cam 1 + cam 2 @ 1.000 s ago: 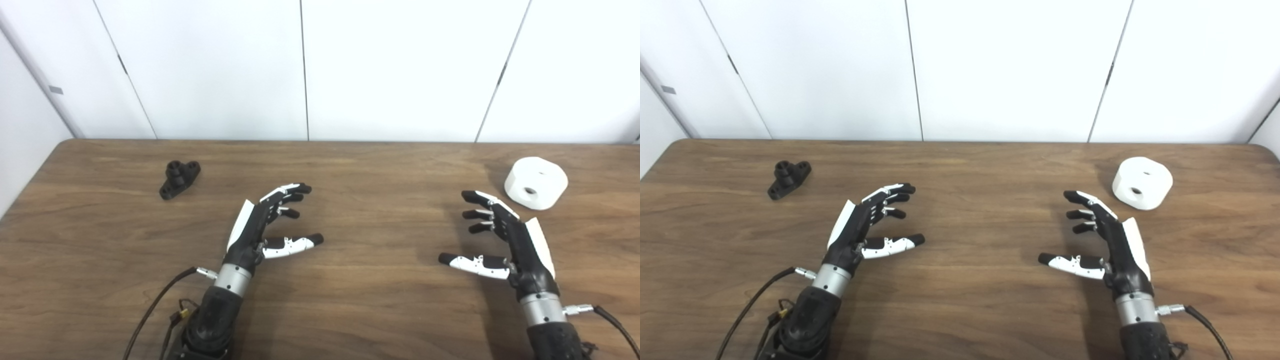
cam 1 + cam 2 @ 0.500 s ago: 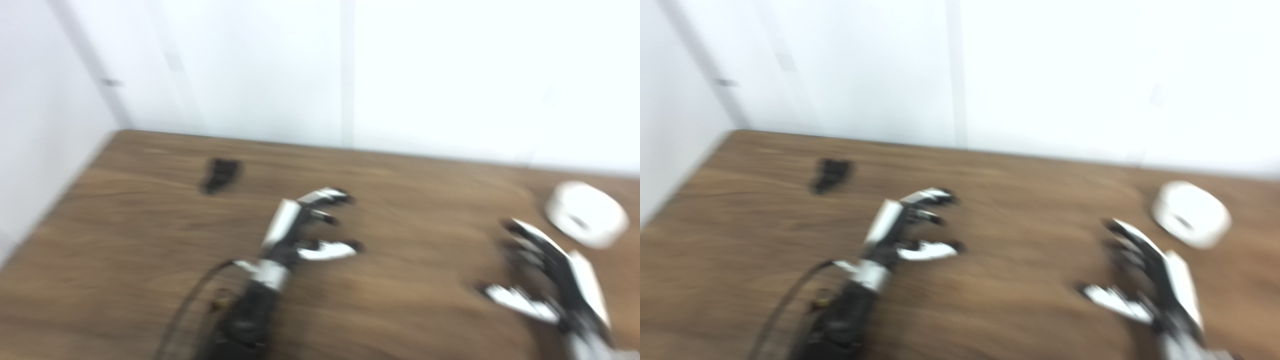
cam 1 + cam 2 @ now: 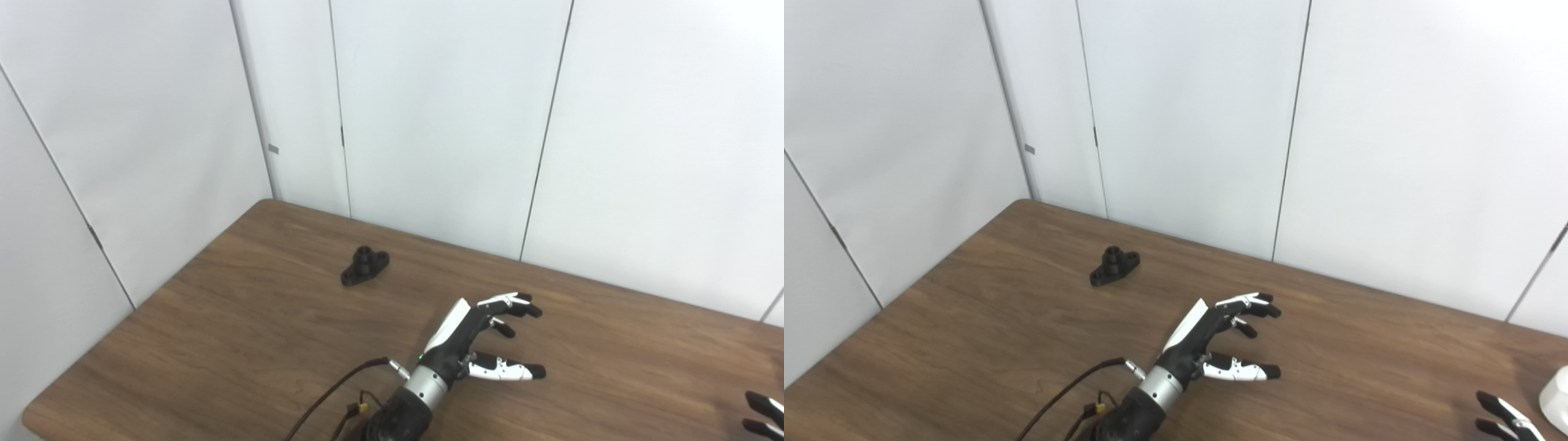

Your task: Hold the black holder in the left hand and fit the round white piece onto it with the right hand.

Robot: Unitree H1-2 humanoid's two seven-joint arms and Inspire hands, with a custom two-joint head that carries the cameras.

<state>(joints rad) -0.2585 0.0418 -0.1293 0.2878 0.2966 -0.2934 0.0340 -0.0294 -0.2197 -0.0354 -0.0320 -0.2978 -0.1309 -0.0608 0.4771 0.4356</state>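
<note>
Only the right eye view catches the round white piece, a sliver at the frame's 4 o'clock edge. Since a second ago the camera has swung left; the things lie as before. The black holder sits on the surface, at 10 o'clock from the left hand, which is empty with fingers spread. The right hand is cut off, only fingertips showing; its state cannot be told.

One black holder, one white piece
</note>
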